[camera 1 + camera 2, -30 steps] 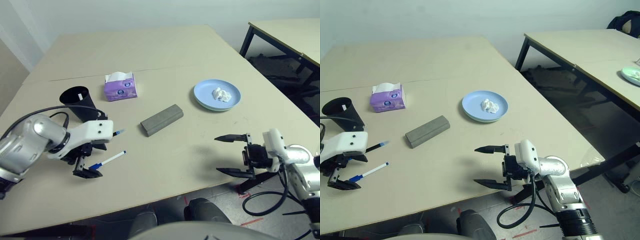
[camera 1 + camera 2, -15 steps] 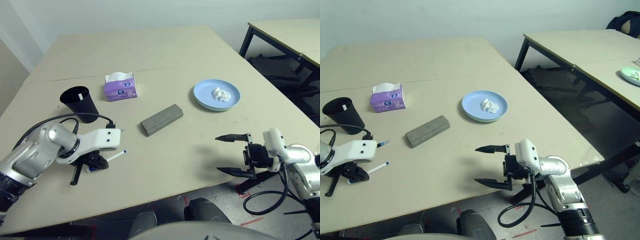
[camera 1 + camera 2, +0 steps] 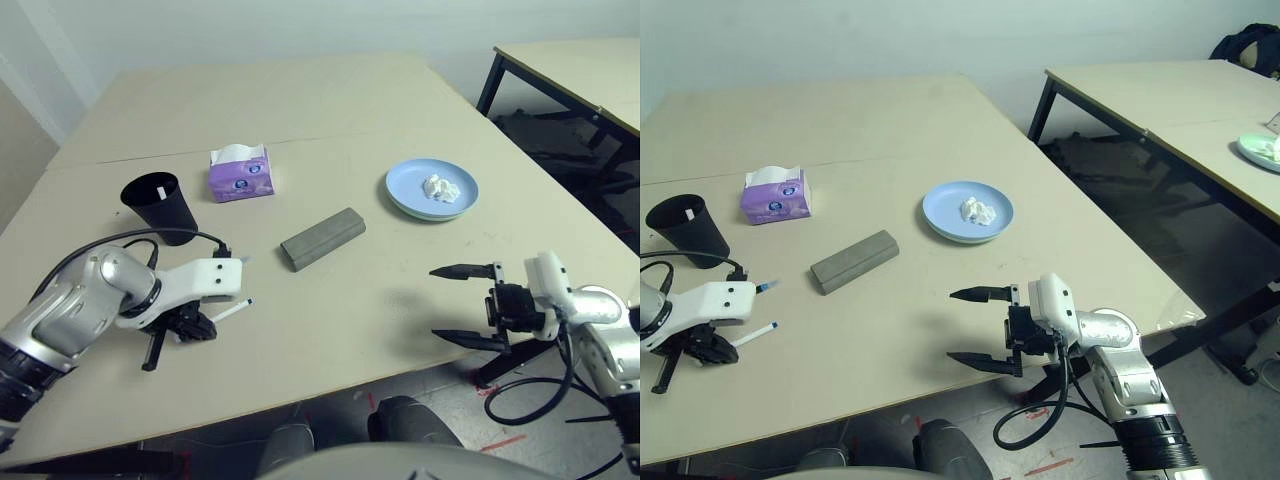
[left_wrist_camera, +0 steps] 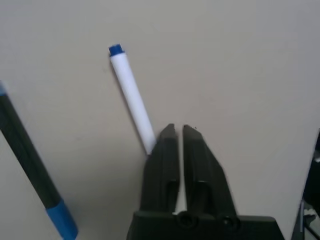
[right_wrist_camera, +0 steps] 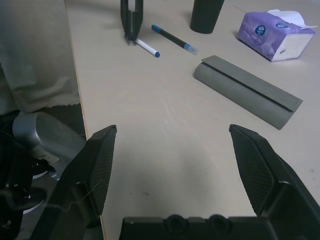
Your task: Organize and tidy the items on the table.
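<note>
Holding a white tissue wad [image 3: 439, 187], the blue plate [image 3: 432, 190] sits toward two o'clock on the beige table [image 3: 300, 110]; a pale green rim shows under its near edge. At ten o'clock, the black cup [image 3: 160, 207] stands upright with a small white patch on its inner wall; what that is cannot be told. Beyond it a purple tissue box [image 3: 240, 173] has a white sheet sticking out of its top.

Near the table's centre, the grey glasses case [image 3: 322, 238] lies closed, its long axis running from eight to two o'clock. At about eight o'clock, the white pen [image 3: 228, 312] lies flat on the table, pointing its blue tip toward two o'clock; its other end sits under the left gripper [image 3: 193, 328]. Just beyond it, the black pen [image 4: 30, 170] lies roughly parallel.

From the left wrist view, the left gripper's fingers stand nearly together with a thin gap, their tips against the white pen's end; whether they pinch it cannot be told. That view also shows the black pen's blue cap, which the head views mostly hide behind the white wrist housing. Over the near right edge of the table, the right gripper [image 3: 467, 303] hangs with its fingers wide apart and nothing between them. Its wrist view looks across the table to the case, both pens and the left gripper's fingers [image 5: 131, 20].
</note>
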You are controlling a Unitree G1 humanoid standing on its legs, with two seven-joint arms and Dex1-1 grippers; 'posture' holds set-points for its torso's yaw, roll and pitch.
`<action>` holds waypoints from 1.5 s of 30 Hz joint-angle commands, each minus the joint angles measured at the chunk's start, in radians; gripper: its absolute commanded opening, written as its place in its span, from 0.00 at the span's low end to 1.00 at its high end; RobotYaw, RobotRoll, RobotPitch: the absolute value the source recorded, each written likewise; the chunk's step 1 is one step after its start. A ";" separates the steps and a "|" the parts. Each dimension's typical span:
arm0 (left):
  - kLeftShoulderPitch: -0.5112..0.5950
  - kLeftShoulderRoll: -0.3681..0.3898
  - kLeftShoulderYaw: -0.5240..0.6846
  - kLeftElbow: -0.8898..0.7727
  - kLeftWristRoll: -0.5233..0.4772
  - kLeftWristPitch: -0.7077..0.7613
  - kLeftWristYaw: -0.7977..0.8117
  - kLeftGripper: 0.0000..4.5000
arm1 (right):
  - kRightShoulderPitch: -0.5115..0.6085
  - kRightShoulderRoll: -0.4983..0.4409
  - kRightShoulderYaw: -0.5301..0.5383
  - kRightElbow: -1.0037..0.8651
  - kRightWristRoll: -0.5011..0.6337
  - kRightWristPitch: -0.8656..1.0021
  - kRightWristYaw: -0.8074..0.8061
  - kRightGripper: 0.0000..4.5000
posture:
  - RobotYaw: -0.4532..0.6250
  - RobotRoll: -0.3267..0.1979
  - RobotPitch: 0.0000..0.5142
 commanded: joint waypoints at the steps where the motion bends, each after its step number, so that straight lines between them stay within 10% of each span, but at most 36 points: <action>1: -0.014 0.024 0.027 -0.035 -0.021 0.024 -0.014 0.36 | -0.002 -0.008 0.009 -0.009 -0.006 0.005 -0.001 1.00 | 0.27 0.62 0.00; 9: -0.009 0.010 -0.020 -0.030 0.026 0.027 0.022 0.99 | -0.008 0.002 0.017 -0.004 -0.011 -0.001 -0.004 1.00 | 0.27 0.62 0.00; 27: -0.019 -0.068 -0.082 0.052 0.103 -0.007 0.066 0.99 | -0.002 -0.002 0.017 -0.015 -0.011 0.001 -0.012 1.00 | 0.26 0.62 0.00; 41: -0.006 -0.063 -0.081 0.088 0.103 -0.027 0.042 0.00 | 0.001 -0.003 0.018 -0.025 -0.011 0.004 -0.018 1.00 | 0.26 0.62 0.00; 45: -0.017 -0.041 -0.058 0.077 0.087 -0.025 0.019 0.00 | -0.001 -0.006 0.016 -0.022 -0.008 0.005 -0.013 1.00 | 0.26 0.62 0.00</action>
